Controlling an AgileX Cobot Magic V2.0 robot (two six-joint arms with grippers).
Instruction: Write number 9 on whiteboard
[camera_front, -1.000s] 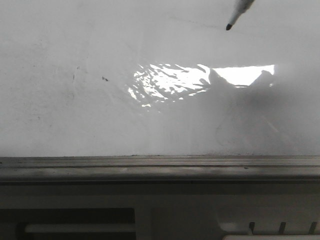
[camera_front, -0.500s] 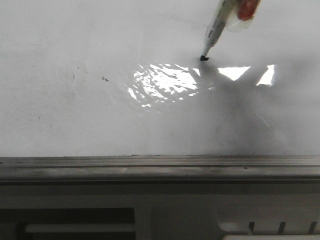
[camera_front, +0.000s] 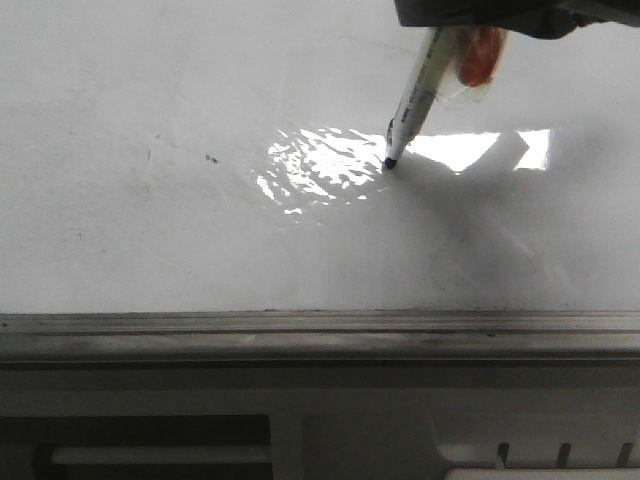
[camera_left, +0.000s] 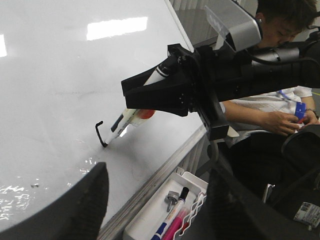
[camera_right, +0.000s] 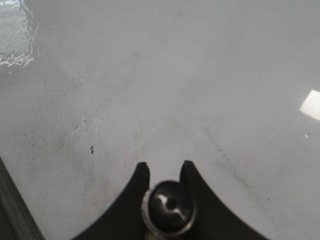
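The whiteboard fills the front view, with bright glare at its middle. My right gripper is at the top edge, shut on a white marker pen that slants down and left, its black tip on the board at the glare's edge. In the left wrist view the marker touches the lower end of a short hooked black stroke. In the right wrist view the fingers clamp the marker's round end. My left gripper is open, empty, off the board's edge.
A grey metal edge rail runs along the board's near side. A white tray below it holds several markers and a small metal part. A seated person is beyond the right arm. Small dark specks mark the board's left part.
The marker has come down and to the left, its tip moving from the upper right to the glare's edge on the board. The right gripper has come into the front view.
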